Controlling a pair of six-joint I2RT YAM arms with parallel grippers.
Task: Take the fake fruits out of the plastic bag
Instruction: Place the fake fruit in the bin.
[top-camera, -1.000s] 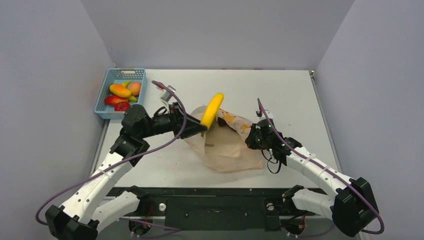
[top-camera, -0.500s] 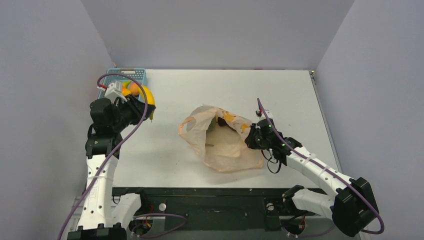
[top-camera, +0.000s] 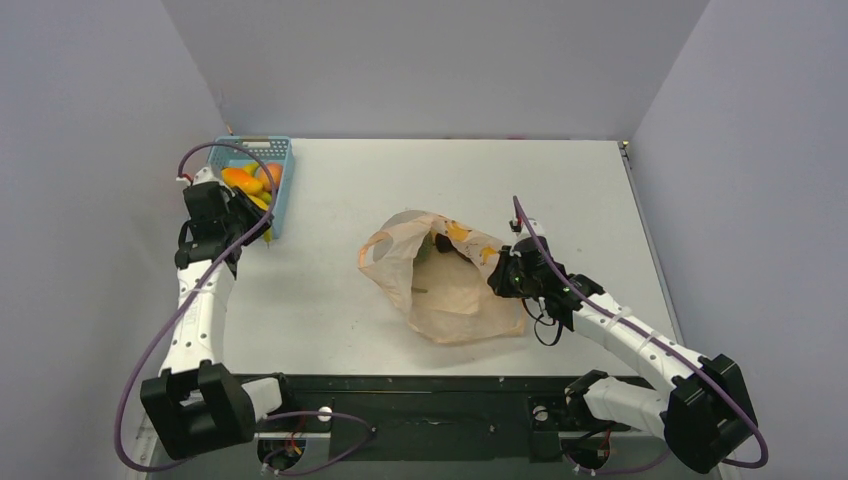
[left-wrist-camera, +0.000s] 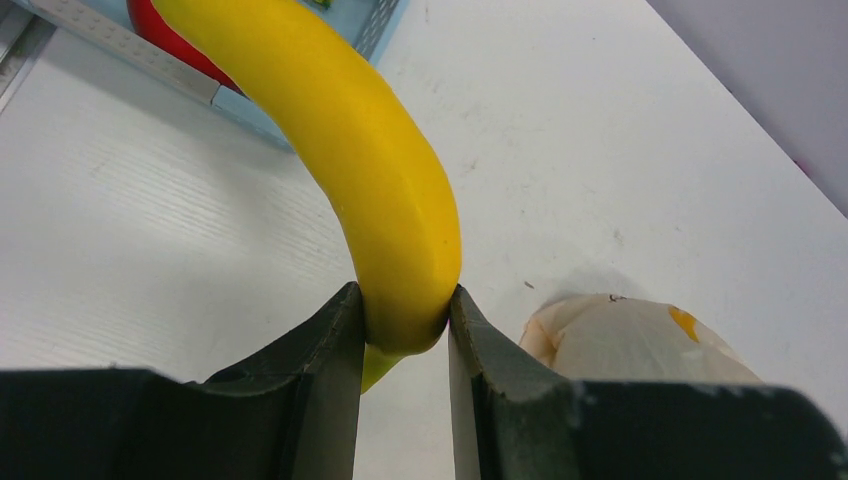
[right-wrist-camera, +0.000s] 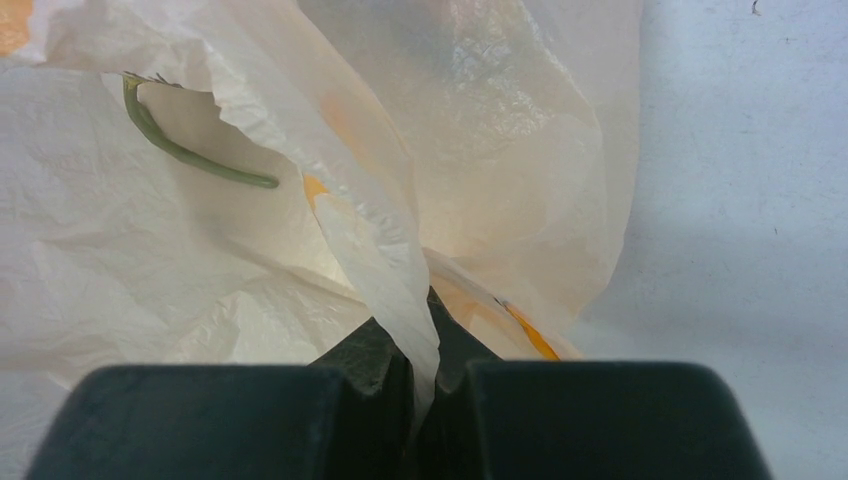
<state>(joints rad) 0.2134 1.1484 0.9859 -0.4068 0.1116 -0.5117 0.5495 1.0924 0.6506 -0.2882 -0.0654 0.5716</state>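
- On the white table (top-camera: 600, 200), the plastic bag (top-camera: 450, 295) lies crumpled mid-table, well apart from the left arm.
- At the far-left corner, a blue basket (top-camera: 280, 160) holds several fake fruits (top-camera: 243, 180).
- Left gripper (left-wrist-camera: 405, 312) clamps the banana (left-wrist-camera: 370, 150) at the basket's near end.
- Right gripper (right-wrist-camera: 420, 345) pinches a fold of the bag.

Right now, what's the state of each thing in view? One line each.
banana: held off the table, next to the basket
left gripper: shut on the banana
right gripper: shut on the bag's edge
bag: lying on the table, mouth open
basket: upright, with fruits inside
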